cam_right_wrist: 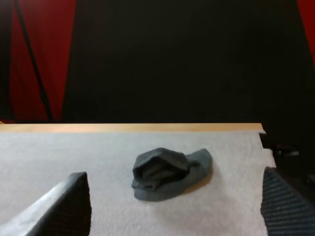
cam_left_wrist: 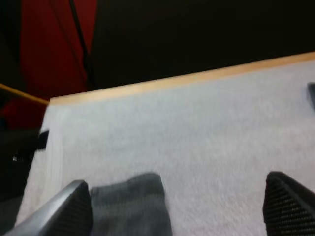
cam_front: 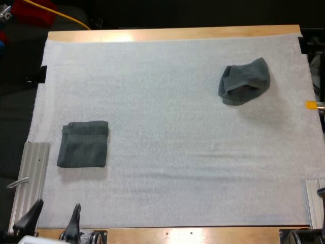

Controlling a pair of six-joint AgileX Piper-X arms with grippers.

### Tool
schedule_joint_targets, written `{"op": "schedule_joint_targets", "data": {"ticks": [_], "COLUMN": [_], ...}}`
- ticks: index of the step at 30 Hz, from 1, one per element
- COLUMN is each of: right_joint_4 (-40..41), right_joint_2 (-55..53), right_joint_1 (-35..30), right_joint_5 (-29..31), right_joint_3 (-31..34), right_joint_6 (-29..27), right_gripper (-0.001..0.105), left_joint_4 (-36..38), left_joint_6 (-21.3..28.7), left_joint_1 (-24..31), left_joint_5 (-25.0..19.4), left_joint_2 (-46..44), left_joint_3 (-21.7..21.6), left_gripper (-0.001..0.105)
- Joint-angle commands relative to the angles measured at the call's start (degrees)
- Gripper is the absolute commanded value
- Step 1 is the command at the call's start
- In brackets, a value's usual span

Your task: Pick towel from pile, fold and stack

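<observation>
L hand (cam_front: 53, 217) sits bottom left of the high view at the near edge of the white mat (cam_front: 177, 152). Its 2 black fingers (cam_front: 75, 216) stand apart w/ nothing btwn them. The L wrist view shows the same hand (cam_left_wrist: 177, 196) spread wide and clear of the cloth. R hand (cam_right_wrist: 174, 189), in the R wrist view, is also spread wide and grips nothing. It faces the crumpled towel (cam_right_wrist: 167, 173) across bare mat.

There are 2 ribbed metal rails, 1 at lower left (cam_front: 30, 178) and 1 at lower right, the latter cut off by the frame edge.

There are 2 towels: 1 folded, 1 crumpled.

The folded towel (cam_front: 83, 144) lies flat, left of centre in the lower half of the high view, just past the L hand. It is nearly square w/ sides approx parallel to the mat edges. Its slightly longer axis runs left-to-right, and layered edges show along the far side. It is probably a single towel, but the layer count is hard to read. In the L wrist view its near part (cam_left_wrist: 130, 206) is cut off, right beside 1 finger.

The crumpled towel (cam_front: 245, 81) is in the upper right, well apart from the folded one. Its long axis runs diagonally from lower left to upper right, w/ a dark hollow btwn the folds.

The wooden worktop (cam_front: 172, 34) shows as a strip past the mat's far edge.
</observation>
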Motion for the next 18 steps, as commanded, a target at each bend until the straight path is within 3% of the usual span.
{"op": "schedule_joint_targets", "data": {"ticks": [1, 9, 18], "right_joint_4": [-1.9, -4.4, -4.4], "right_joint_2": [-2.1, -2.0, -2.0], "right_joint_1": [-0.2, -0.2, -0.2], "right_joint_5": [0.0, 0.0, 0.0], "right_joint_3": [1.0, 7.7, 13.8], "right_joint_6": [0.0, 0.0, 0.0], "right_gripper": [0.070, 0.070, 0.070], "left_joint_4": [-3.0, -8.1, -8.5], "left_joint_6": [-0.1, -0.1, -0.1], "left_joint_1": [0.0, 0.0, 0.0], "left_joint_5": [0.2, 0.2, 0.2], "left_joint_2": [-7.9, -7.8, -7.8], "left_joint_3": [1.0, 8.1, 14.7], "left_gripper": [0.069, 0.069, 0.069]}}
